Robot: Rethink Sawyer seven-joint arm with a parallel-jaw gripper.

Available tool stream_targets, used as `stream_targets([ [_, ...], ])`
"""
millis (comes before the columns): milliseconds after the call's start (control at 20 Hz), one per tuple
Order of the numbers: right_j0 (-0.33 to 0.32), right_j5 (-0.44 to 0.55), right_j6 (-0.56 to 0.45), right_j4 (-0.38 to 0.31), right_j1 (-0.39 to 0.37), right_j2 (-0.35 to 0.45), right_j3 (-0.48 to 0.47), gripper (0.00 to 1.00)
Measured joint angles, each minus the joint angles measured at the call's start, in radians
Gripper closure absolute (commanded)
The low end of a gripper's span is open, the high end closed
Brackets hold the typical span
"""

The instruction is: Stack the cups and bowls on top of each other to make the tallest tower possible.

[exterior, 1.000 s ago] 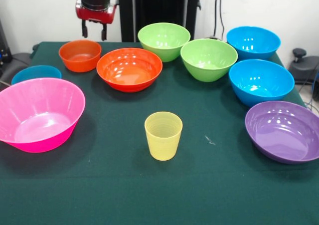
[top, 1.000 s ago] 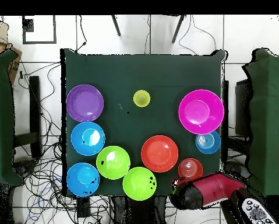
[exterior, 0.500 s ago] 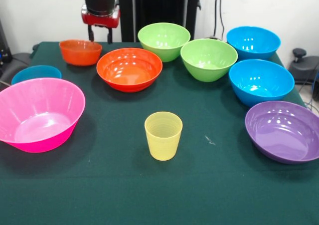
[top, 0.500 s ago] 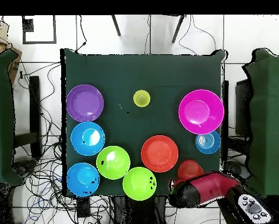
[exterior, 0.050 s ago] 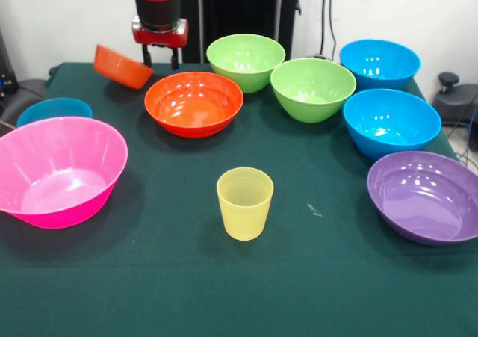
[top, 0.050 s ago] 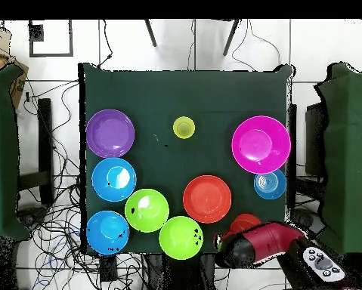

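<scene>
Green cloth covers the counter point(exterior, 0.050 s ago: 314, 277), and at its far left corner the open tool point(exterior, 0.050 s ago: 159, 53) is at the rim of the small orange bowl point(exterior, 0.050 s ago: 122, 66) — tilted — a light, stiff, glossy shell, probably slippery, best gripped by its rim.

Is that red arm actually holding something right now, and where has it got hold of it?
No: the gripper is open at the small orange bowl's rim, on the side nearest the large orange bowl. The bowl is tilted.

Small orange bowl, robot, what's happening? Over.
Gripper open at small orange bowl, bowl tilted. Nothing stacked yet. Big orange bowl close beside it.
</scene>
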Motion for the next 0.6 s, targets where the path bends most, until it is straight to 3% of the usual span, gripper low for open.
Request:
stream_targets([
  [600, 0.011, 0.000, 0.000, 0.000, 0.000, 0.000, 0.000, 0.00],
])
